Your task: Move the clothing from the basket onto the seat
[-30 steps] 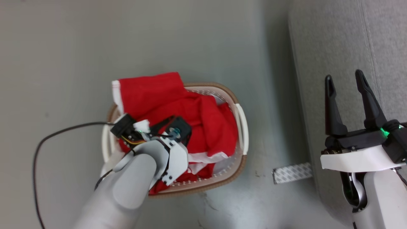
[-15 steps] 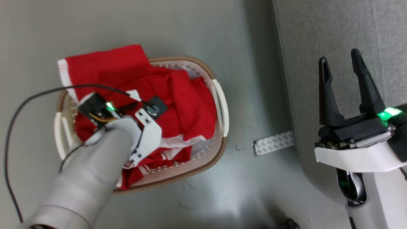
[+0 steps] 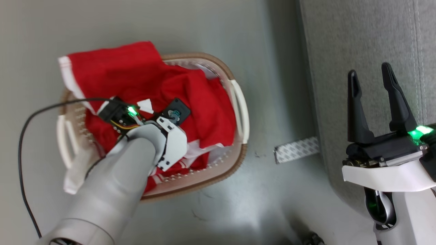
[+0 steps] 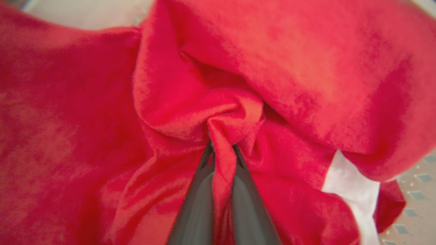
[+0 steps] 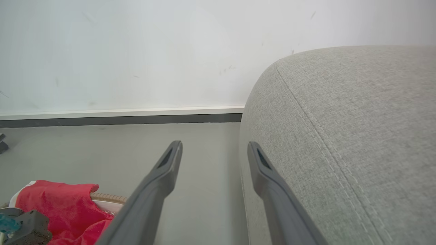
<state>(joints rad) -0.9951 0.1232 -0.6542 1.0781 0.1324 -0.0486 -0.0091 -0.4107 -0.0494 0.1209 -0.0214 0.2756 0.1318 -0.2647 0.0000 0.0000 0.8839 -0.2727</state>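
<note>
The cream basket (image 3: 240,112) with a brown rim stands on the floor, piled with red clothing (image 3: 201,102). One white-trimmed piece drapes over its far-left rim. My left arm (image 3: 170,143) reaches down into the pile. In the left wrist view, my left gripper (image 4: 222,151) is shut on a pinched fold of the clothing (image 4: 306,68). My right gripper (image 3: 373,80) is open and empty, held over the edge of the grey seat (image 3: 340,41). The right wrist view shows my right gripper (image 5: 215,147) beside the seat (image 5: 340,119), with the clothing (image 5: 58,199) at the lower left.
A black cable (image 3: 30,115) loops from my left wrist over the floor to the basket's left. A patterned white tape strip (image 3: 296,149) lies on the floor against the seat's base. A pale cloth end (image 3: 73,177) hangs outside the basket's near-left rim. A wall and baseboard (image 5: 119,114) lie beyond.
The head camera has shifted, so the basket sits further left in the picture. My left gripper has sunk further into the clothing and shut. The right gripper stays open.
</note>
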